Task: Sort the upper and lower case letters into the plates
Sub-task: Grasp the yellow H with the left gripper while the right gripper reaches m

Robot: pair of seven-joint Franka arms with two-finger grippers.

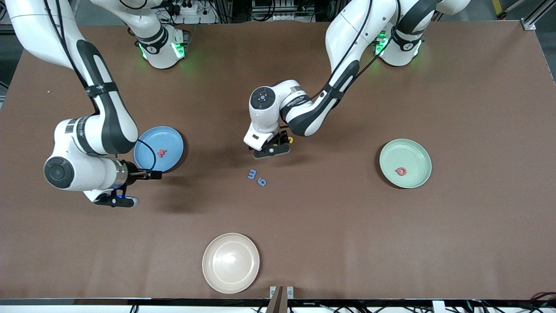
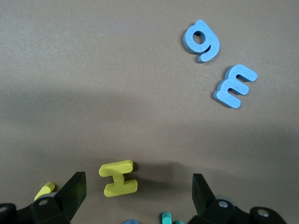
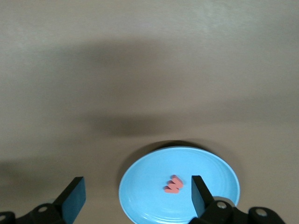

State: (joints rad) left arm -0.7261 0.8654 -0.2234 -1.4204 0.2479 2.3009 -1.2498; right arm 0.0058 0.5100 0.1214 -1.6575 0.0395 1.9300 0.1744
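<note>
Brown worktop: one red letter in the blue plate, one red letter in the green plate; others remain. Left hand open over a yellow letter; right hand open, empty, beside the blue plate.

We hold our left gripper open at frame centre, our right gripper open at lower left.

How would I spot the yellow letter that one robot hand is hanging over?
Find the left gripper over the middle of the table. Below its open jaws lies the yellow I, flat. Its nearest neighbours are teal or blue; the other yellow piece has no crossbars.
</note>
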